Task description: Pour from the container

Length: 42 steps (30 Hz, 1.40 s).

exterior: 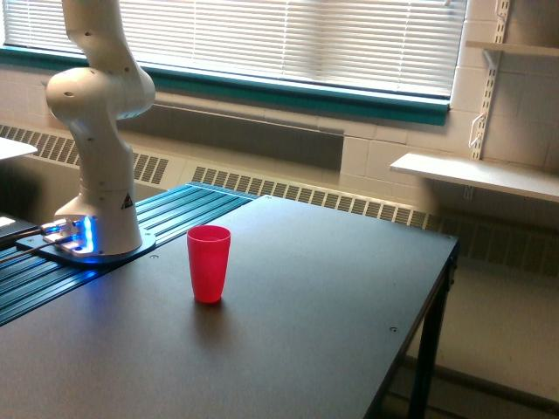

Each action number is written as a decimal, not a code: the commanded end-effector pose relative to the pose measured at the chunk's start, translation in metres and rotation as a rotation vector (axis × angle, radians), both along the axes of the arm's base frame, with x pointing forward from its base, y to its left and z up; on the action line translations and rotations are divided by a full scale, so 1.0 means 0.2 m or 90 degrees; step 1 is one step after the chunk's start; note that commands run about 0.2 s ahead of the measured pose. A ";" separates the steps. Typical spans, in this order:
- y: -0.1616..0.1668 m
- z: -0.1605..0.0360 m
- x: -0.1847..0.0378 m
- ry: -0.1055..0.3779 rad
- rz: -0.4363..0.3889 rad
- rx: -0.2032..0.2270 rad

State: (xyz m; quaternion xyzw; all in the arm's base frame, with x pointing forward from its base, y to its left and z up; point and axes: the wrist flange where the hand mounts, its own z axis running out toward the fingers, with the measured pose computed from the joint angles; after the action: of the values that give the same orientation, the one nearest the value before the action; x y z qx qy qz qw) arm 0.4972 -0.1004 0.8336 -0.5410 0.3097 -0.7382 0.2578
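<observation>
- Red cup: upright and alone on the dark counter, just beside the arm base.
- Container: not in frame, presumably held aloft; likely light, thin-walled and easily squeezed, so best gripped mid-wall.
- Gripper: out of view; its state cannot be told.

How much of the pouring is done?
Nothing looks poured yet. The red cup stands upright on the table, alone, and what is inside it cannot be seen from here. Only the arm's base and lower links show; its gripper and the container are above the picture, so what is in hand cannot be told. The pouring seems still to come.
</observation>
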 end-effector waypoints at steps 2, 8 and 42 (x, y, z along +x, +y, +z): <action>0.00 -0.30 0.10 0.112 -0.025 -0.161; -0.01 -0.53 0.13 0.178 -0.020 -0.151; 0.08 -1.52 -0.37 0.405 -0.108 0.093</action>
State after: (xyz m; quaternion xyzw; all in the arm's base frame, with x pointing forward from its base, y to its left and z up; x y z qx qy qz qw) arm 0.4383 -0.0884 0.5254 -0.6820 0.4849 -0.5269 0.1488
